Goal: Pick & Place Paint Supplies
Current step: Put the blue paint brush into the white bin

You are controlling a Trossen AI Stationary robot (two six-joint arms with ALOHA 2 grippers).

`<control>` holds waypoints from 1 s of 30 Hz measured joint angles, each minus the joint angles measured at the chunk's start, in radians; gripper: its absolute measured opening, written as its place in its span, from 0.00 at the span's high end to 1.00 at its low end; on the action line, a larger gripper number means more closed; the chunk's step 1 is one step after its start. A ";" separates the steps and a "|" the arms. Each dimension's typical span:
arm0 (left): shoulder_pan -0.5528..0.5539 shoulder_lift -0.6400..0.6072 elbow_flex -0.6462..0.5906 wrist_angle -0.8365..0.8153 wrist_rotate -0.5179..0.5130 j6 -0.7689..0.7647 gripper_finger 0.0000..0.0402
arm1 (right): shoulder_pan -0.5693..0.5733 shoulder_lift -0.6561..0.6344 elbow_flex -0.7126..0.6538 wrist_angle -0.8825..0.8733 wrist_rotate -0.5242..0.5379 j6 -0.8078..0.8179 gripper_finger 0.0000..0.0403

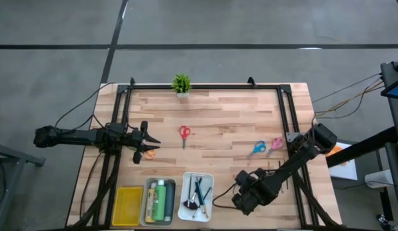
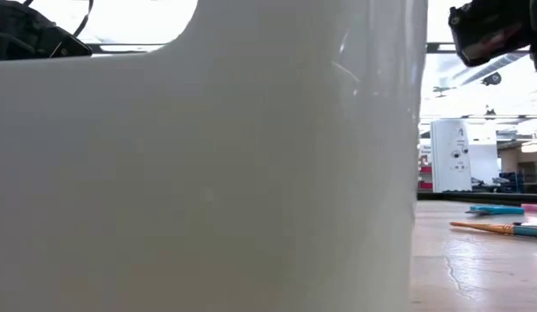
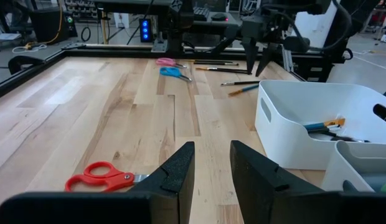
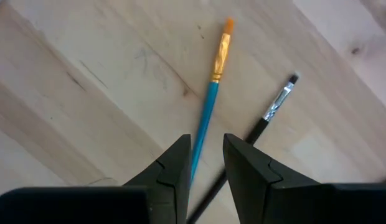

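Observation:
My right gripper [image 4: 207, 155] is open and points down over a blue brush with an orange tip [image 4: 211, 93]. The brush handle runs toward the gap between the fingers, and I see no touch. A dark brush with a silver ferrule [image 4: 274, 109] lies beside it. My left gripper [image 3: 211, 168] is open and level near the table's left side, with red scissors [image 3: 99, 178] lying flat just ahead. Orange scissors [image 1: 149, 153] lie beside it. Blue scissors [image 1: 258, 148] and pink scissors [image 1: 276, 143] lie on the right.
At the near edge stand a yellow tray [image 1: 128, 205], a grey tray [image 1: 147, 204] holding bottles [image 1: 160, 200], and a white tray [image 1: 208, 192] holding brushes. The white tray's wall [image 2: 208, 191] fills the low view. A potted plant [image 1: 181, 83] stands at the far edge.

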 joint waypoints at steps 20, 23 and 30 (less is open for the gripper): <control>0.000 0.000 0.000 0.000 0.000 0.000 0.74 | -0.030 -0.011 -0.188 0.300 -0.022 -0.037 0.77; 0.000 0.000 0.000 0.000 0.000 0.000 0.74 | -0.030 -0.013 -0.201 0.310 -0.021 -0.007 0.77; 0.000 0.000 0.000 0.000 0.000 0.000 0.74 | -0.032 -0.011 -0.212 0.311 -0.033 0.038 0.77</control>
